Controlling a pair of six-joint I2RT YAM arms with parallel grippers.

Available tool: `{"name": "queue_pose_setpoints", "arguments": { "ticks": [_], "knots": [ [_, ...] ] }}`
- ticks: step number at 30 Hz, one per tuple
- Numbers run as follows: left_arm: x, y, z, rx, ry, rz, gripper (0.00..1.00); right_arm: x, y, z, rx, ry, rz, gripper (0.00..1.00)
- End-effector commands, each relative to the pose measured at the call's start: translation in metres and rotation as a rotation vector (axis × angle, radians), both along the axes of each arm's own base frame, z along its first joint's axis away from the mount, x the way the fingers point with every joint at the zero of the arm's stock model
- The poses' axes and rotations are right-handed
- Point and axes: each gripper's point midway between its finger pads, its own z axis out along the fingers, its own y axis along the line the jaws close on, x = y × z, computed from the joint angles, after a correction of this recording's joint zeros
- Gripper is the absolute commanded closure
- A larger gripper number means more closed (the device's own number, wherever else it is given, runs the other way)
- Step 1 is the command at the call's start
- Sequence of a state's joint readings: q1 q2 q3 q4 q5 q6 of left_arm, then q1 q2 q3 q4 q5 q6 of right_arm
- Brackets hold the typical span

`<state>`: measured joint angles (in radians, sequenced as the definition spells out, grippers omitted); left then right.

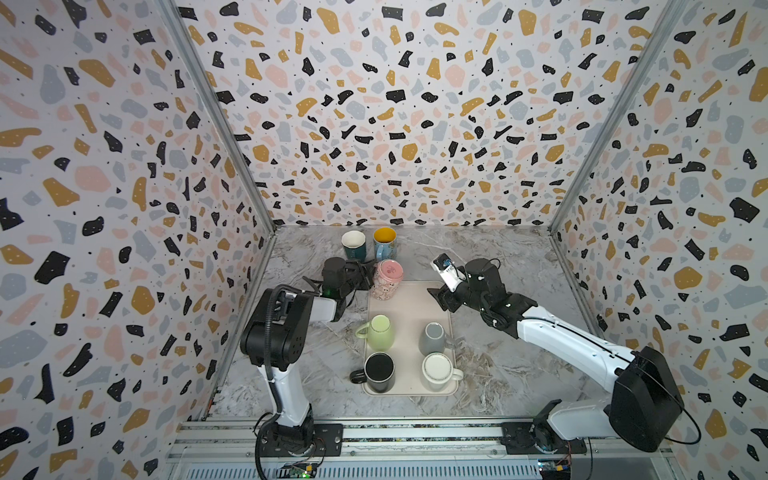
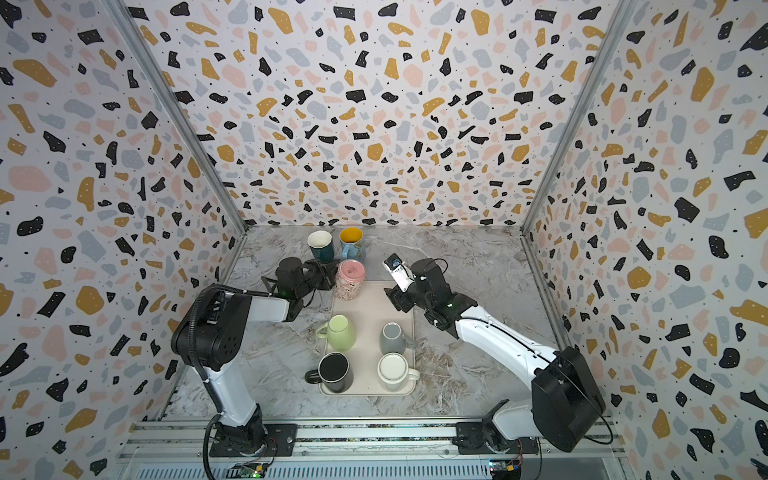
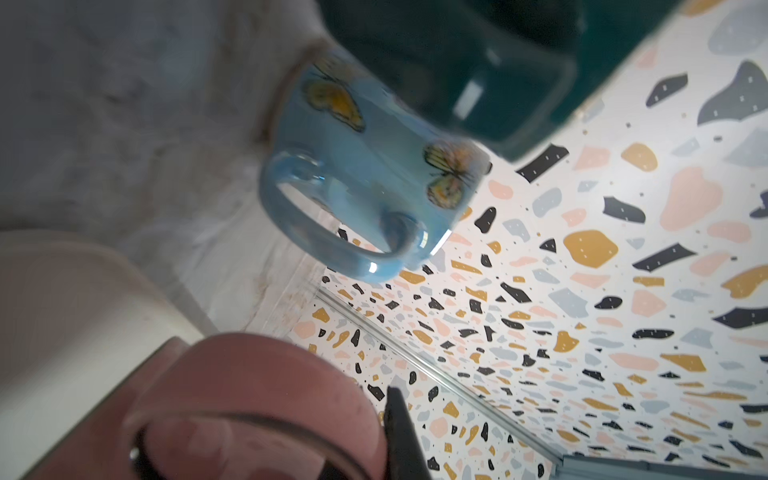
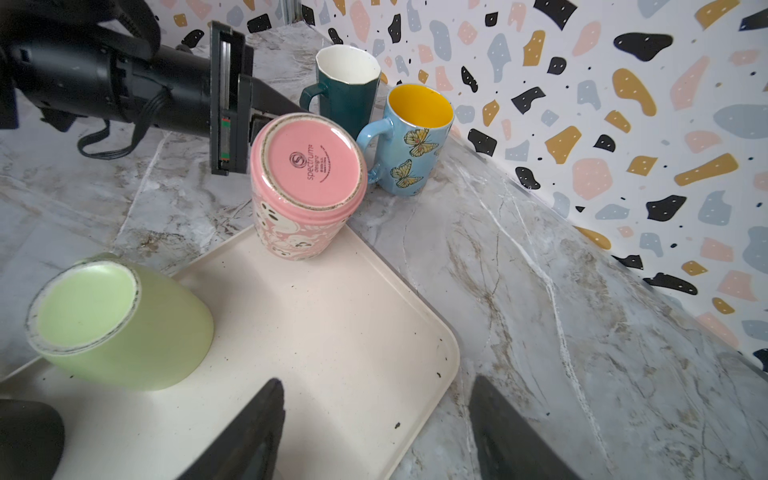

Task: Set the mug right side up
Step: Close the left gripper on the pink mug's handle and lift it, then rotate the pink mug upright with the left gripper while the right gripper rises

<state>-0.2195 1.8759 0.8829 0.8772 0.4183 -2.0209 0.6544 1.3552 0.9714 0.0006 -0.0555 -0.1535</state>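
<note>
The pink patterned mug (image 1: 386,279) is held upside down in the air, base up and slightly tilted, over the far left corner of the cream tray (image 1: 409,307). Both top views show it, and so does the right wrist view (image 4: 307,187). My left gripper (image 1: 368,276) reaches in from the left and is shut on the mug's side. In the left wrist view the pink mug (image 3: 249,399) fills the near corner, pressed against one dark finger (image 3: 401,432); the other finger is hidden. My right gripper (image 4: 374,415) hovers open over the tray's far right corner (image 1: 436,297), holding nothing.
A teal mug (image 1: 354,244) and a blue butterfly mug (image 1: 384,243) stand upright on the marble table just behind the pink one. On the tray are a green mug (image 1: 380,332), a grey mug (image 1: 434,338), a black mug (image 1: 379,372) and a white mug (image 1: 438,372).
</note>
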Motion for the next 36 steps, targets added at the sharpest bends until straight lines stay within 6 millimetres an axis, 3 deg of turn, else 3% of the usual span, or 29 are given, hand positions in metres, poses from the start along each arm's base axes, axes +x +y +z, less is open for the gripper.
{"name": "queue_pose_setpoints", "arguments": {
  "ticks": [1,15,27,36],
  "knots": [
    [0.002,-0.018,0.076,0.027,-0.244,-0.082,1.0,-0.003,-0.007,0.023,0.038,-0.042,-0.017,0.28],
    [-0.013,-0.037,0.121,0.211,-0.403,-0.189,1.0,-0.013,-0.011,0.035,0.08,-0.053,-0.014,0.27],
    [-0.029,-0.053,0.163,0.679,-0.637,-0.399,1.0,-0.006,-0.015,0.056,0.111,-0.053,-0.043,0.29],
    [-0.06,-0.079,0.178,1.048,-0.942,-0.571,1.0,0.003,-0.025,0.084,0.151,-0.058,-0.095,0.3]
  ]
}}
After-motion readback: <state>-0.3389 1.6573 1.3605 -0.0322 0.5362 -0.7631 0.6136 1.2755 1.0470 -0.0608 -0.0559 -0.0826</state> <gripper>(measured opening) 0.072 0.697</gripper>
